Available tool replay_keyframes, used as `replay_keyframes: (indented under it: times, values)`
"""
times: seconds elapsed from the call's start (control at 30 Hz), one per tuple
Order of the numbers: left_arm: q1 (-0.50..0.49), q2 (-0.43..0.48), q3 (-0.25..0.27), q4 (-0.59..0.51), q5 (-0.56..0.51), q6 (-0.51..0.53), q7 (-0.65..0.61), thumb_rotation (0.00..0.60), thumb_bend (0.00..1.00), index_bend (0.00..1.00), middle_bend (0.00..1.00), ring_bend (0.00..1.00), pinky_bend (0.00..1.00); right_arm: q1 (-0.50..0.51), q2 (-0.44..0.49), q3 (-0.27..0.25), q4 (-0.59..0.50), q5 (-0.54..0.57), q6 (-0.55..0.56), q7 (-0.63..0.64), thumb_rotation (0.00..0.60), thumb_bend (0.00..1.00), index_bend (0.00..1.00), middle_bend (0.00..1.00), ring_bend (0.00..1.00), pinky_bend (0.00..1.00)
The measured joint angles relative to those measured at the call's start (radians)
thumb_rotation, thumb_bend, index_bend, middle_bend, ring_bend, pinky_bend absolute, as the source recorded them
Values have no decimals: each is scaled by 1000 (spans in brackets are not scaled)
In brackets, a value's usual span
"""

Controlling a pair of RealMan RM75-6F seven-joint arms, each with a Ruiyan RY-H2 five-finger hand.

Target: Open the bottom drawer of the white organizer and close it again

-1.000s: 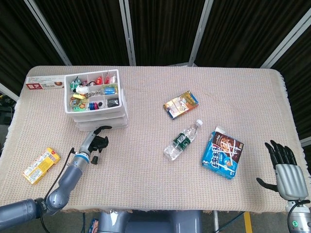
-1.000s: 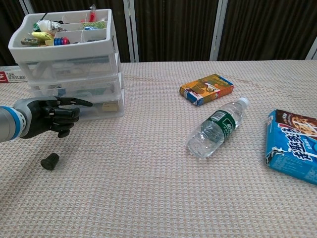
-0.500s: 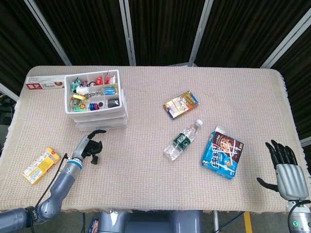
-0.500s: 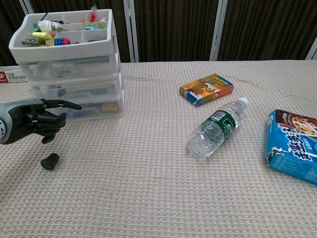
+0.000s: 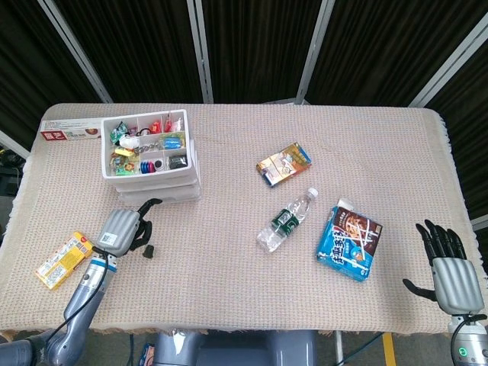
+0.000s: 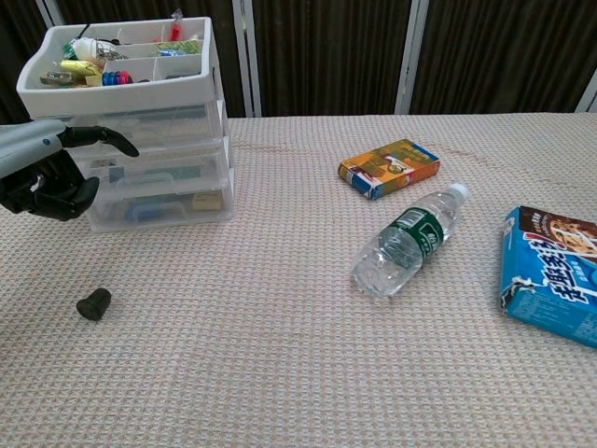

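The left hand (image 6: 42,173) was seen raised just in front of the white plastic three-drawer organizer (image 5: 152,164), fingers curled in toward the palm with one finger stretched toward the drawers, nothing held. The clear bottom drawer (image 6: 163,203) was found just past that hand, pushed in flush with the drawers above; no contact between hand and drawer could be made out. The organizer's open top tray was filled with small colourful items. A small black cone-shaped cap (image 6: 93,303) was placed on the beige woven desk (image 5: 229,290) just below the left hand, apart from it. A yellow snack packet (image 5: 64,259) was seen near the left forearm, on its outer side. A long white-and-red box (image 5: 70,134) was laid behind the organizer, well beyond the left hand.

The right hand (image 5: 446,263) was seen at the desk's near right edge, fingers spread wide, empty. A blue snack bag (image 5: 349,240) was found near it, toward the left hand; a clear plastic water bottle with green label (image 5: 286,219) lay on its side further that way, and an orange-blue small carton (image 5: 284,163) beyond the bottle.
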Motion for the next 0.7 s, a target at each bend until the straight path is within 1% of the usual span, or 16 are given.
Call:
replay_keyframes:
  times: [0.17, 0.37, 0.53, 0.7]
  values:
    - [-15, 30, -8, -11, -7, -4, 57, 600, 678, 196, 969, 862, 775, 0, 0, 0, 0, 1, -2, -1, 600, 9, 54, 0, 0, 0]
    - [-34, 48, -25, -19, -87, -42, 141, 600, 679, 202, 969, 862, 775, 0, 0, 0, -1, 1, -1, 0, 600, 8, 53, 0, 0, 0]
    - [-47, 49, -40, -18, -155, -68, 174, 600, 678, 208, 969, 862, 775, 0, 0, 0, -1, 2, -3, 1, 600, 8, 54, 0, 0, 0]
    - [-55, 40, -48, -4, -194, -82, 190, 600, 680, 211, 969, 862, 775, 0, 1, -1, -2, 2, -3, 1, 600, 8, 54, 0, 0, 0]
